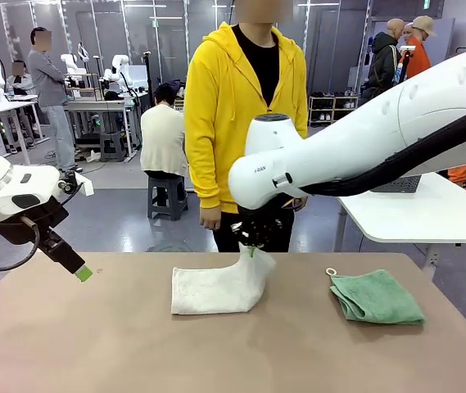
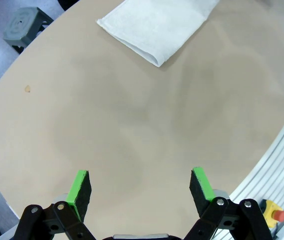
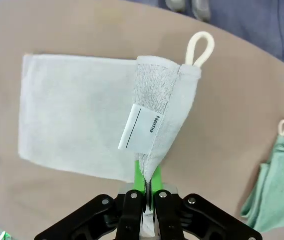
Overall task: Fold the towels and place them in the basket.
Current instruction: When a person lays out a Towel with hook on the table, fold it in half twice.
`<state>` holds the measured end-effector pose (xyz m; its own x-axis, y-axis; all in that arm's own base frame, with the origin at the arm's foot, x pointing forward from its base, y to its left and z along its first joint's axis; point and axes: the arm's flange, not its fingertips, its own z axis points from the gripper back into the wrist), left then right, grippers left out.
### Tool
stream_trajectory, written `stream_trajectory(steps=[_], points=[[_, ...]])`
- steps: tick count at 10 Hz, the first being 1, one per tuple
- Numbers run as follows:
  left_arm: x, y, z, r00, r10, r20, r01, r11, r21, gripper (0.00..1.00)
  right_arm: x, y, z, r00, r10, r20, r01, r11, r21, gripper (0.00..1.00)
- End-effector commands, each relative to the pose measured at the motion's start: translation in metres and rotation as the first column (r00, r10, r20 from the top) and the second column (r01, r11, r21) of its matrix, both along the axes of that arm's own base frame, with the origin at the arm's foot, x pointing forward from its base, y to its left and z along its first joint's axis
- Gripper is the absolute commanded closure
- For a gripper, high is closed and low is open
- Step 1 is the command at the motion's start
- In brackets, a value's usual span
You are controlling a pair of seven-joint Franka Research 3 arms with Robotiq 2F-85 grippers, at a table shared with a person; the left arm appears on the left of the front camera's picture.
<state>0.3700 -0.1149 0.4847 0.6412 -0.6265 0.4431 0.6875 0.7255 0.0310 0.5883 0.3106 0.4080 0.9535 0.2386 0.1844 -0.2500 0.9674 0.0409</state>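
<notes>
A cream towel (image 1: 216, 286) lies on the brown table, its right end lifted. My right gripper (image 1: 252, 246) is shut on that raised edge; in the right wrist view the pinched cream towel (image 3: 151, 125) shows a white name tag and a loop, and my right gripper (image 3: 145, 182) holds it from above. A folded mint green towel (image 1: 376, 296) with a white loop lies at the table's right, also seen as the green towel (image 3: 274, 185). My left gripper (image 1: 79, 270) hovers open over the table's left side, left gripper (image 2: 141, 187) with nothing between its fingers. The basket is partly in view on the white side table behind.
A person in a yellow hoodie (image 1: 245, 106) stands at the far edge, arms down. The table (image 1: 134, 352) has bare room at front and left. A white side table (image 1: 413, 213) stands behind at right.
</notes>
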Motion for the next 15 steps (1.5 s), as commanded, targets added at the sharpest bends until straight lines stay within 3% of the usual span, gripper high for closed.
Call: stream_trajectory(steps=[1,8,14,15], points=[[0.001,0.001,0.000,1.000,0.004,0.000,-0.004,1.000,0.000,0.00,0.007,0.017,-0.001,0.998,0.029,-0.053,-0.027,0.998,0.050,1.00],[0.001,0.001,0.000,1.000,0.004,0.000,-0.004,1.000,0.000,0.00,-0.006,0.093,-0.026,0.998,-0.003,-0.068,0.012,0.991,0.131,1.00],[0.001,0.001,0.000,1.000,0.004,0.000,-0.004,1.000,0.000,0.00,-0.013,0.122,-0.060,0.997,-0.005,-0.079,0.017,0.989,0.149,1.00],[0.001,0.001,0.000,1.000,0.004,0.000,-0.004,1.000,0.000,0.00,-0.013,0.125,-0.064,0.996,-0.011,-0.090,0.026,0.986,0.163,0.81]])
